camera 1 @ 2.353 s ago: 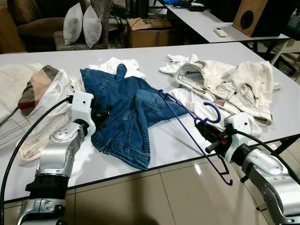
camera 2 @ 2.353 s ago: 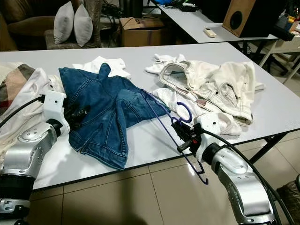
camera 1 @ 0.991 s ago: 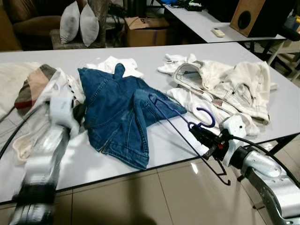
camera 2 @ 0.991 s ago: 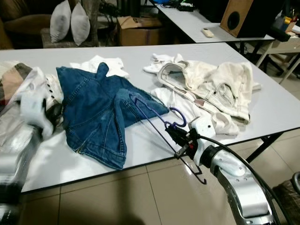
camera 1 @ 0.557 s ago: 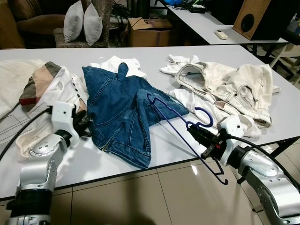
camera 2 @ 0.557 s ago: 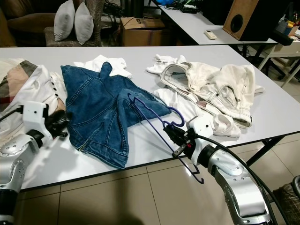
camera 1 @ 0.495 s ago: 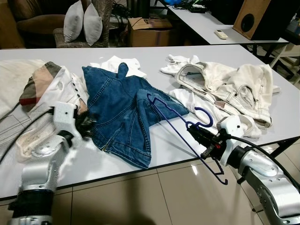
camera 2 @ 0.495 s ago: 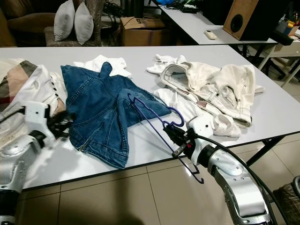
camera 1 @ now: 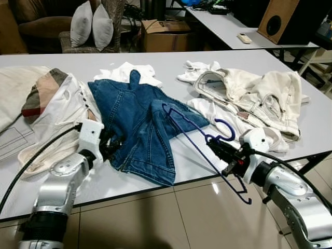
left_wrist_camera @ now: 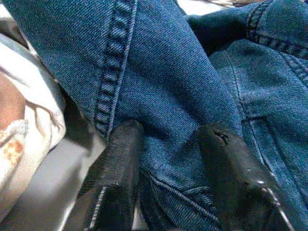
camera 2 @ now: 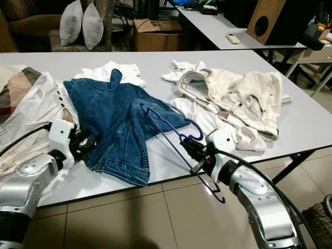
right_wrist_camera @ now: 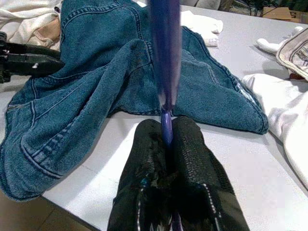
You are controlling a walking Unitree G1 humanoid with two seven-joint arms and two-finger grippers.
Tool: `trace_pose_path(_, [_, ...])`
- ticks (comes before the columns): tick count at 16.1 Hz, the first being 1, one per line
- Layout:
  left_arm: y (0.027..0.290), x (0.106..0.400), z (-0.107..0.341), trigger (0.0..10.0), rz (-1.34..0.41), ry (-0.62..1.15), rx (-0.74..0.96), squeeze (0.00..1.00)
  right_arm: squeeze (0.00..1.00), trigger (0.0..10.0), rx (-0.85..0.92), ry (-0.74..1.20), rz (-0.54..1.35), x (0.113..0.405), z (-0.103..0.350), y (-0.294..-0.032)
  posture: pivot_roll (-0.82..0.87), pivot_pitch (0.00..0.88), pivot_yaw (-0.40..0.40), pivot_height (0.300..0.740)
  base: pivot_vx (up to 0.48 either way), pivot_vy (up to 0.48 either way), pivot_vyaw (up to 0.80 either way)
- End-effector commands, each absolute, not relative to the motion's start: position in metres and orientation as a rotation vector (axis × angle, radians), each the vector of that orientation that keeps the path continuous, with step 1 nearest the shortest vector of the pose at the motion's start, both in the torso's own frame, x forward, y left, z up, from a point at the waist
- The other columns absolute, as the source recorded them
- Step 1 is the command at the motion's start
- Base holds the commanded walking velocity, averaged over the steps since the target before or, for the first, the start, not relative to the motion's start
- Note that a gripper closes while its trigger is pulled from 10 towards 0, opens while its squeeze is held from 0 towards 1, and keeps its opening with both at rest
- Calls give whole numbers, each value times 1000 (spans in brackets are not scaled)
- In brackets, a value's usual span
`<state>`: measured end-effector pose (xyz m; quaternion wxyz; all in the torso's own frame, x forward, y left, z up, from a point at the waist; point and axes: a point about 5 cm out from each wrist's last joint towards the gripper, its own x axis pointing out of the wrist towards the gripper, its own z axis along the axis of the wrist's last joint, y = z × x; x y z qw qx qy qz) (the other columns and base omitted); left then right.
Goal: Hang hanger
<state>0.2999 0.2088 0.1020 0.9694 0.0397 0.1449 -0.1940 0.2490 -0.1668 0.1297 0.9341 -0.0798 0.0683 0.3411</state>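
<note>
**Readying a denim jacket for its hanger**

Gripping the purple hanger by its bar, the right gripper holds it over the table's near edge at 4 o'clock, one end hovering over the denim jacket. At 8 o'clock, the left gripper stands open around a jacket fold. Threading and hanging appear undone; any rail stays unseen.

We see two silver arms with rounded metal casings, each ending in a white boxy wrist block. A black cable loops along the left arm (another trails the right arm). The long black fingers look matte and textured.
</note>
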Motion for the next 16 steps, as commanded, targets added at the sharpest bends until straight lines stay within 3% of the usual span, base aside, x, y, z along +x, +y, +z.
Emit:
trace_pose_path(1, [205, 303, 102, 627, -394, 292, 106, 0, 0, 10000, -175, 125, 700, 249, 132, -167, -71, 0, -77, 740, 0, 0, 0])
trace_pose_path(2, [204, 305, 103, 0, -390, 287, 107, 0, 0, 10000, -176, 123, 701, 250, 132, -167, -72, 0, -77, 740, 0, 0, 0])
trace_pose_path(7, [203, 310, 104, 0, -360, 263, 168, 0, 0, 10000, -183, 117, 698, 252, 134, -168, -68, 0, -82, 740, 0, 0, 0])
trace_pose_path(14, [197, 316, 114, 0, -363, 196, 104, 0, 0, 10000, -182, 60, 682, 255, 143, -169, -70, 0, -76, 740, 0, 0, 0])
trace_pose_path(16, [196, 327, 140, 0, -343, 90, 25, 0, 0, 10000, -176, 18, 717, 253, 153, -170, -67, 0, -66, 740, 0, 0, 0])
